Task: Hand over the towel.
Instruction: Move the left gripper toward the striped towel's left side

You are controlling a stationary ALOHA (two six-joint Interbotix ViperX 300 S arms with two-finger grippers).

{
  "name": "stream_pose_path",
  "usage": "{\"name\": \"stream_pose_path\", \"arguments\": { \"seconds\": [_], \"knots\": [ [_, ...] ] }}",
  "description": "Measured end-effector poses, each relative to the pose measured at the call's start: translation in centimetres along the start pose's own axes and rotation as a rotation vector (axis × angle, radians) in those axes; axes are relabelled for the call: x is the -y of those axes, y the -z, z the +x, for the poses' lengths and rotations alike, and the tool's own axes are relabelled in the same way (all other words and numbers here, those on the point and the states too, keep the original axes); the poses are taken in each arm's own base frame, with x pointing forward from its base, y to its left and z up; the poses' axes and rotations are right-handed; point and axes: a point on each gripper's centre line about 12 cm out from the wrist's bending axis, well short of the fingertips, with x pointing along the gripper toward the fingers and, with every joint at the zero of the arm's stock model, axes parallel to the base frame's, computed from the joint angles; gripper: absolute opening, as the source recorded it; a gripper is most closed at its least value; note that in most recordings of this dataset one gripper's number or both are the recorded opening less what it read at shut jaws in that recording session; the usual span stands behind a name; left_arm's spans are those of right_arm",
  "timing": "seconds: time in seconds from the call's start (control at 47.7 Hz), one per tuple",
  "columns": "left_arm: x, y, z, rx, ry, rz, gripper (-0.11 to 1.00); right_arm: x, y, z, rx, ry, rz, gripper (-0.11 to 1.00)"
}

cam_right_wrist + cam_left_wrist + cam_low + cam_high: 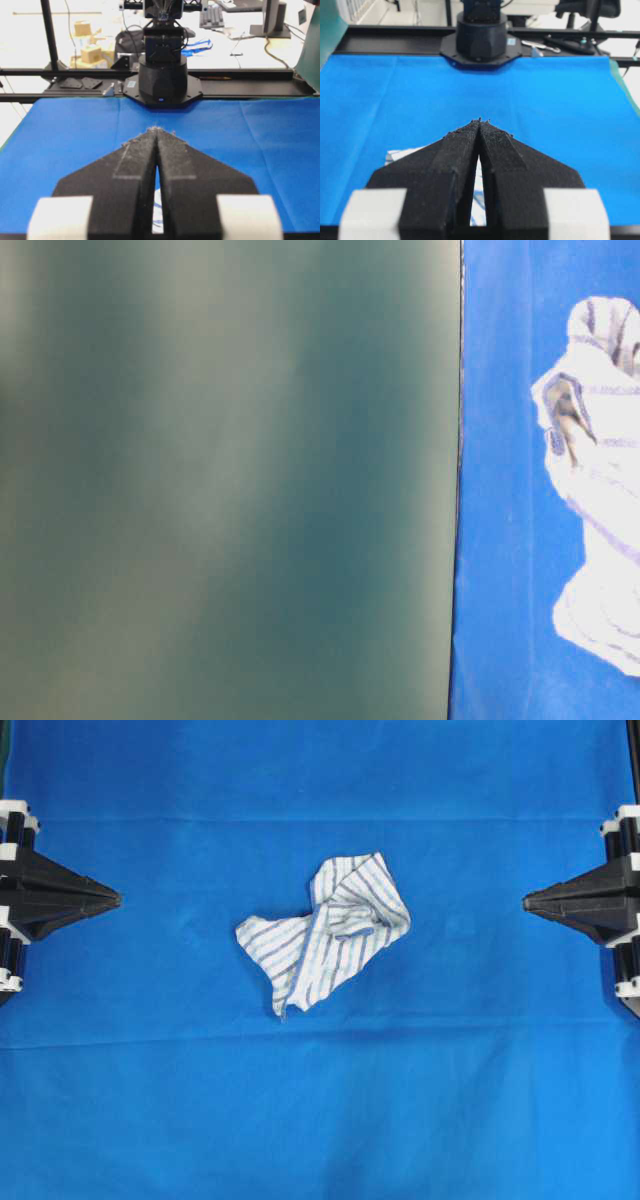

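Observation:
The towel (325, 925), white with thin blue-grey stripes, lies crumpled in the middle of the blue sheet (320, 1100). It shows at the right edge of the table-level view as the towel (600, 490). My left gripper (115, 900) is shut and empty at the left edge, tips pointing at the towel from well away. My right gripper (527, 902) is shut and empty at the right edge, also apart from it. In the wrist views, the left gripper (480, 121) and right gripper (157, 130) have tips touching; a bit of towel (400, 154) peeks out beside and behind the left jaws.
The opposite arm's black base (481, 37) stands at the sheet's far edge in the left wrist view, and another base (162, 75) in the right wrist view. A blurred dark green surface (220, 480) fills most of the table-level view.

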Motion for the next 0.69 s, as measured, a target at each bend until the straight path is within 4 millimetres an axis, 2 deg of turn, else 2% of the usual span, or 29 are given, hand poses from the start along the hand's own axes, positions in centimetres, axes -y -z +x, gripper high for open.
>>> {"name": "stream_pose_path", "arguments": {
  "seconds": [0.419,0.65,0.692],
  "knots": [
    [0.0,-0.1,0.6,0.046,0.0,-0.024,0.0,-0.1,-0.9,0.2,0.021,-0.004,0.008,0.0],
    [0.0,0.3,2.5,0.029,-0.002,-0.022,0.01,-0.1,-0.9,0.2,0.021,-0.004,0.008,0.0],
    [0.0,0.6,3.2,0.011,-0.002,-0.022,0.04,-0.1,-0.9,0.2,0.021,-0.004,0.008,0.0]
  ]
}}
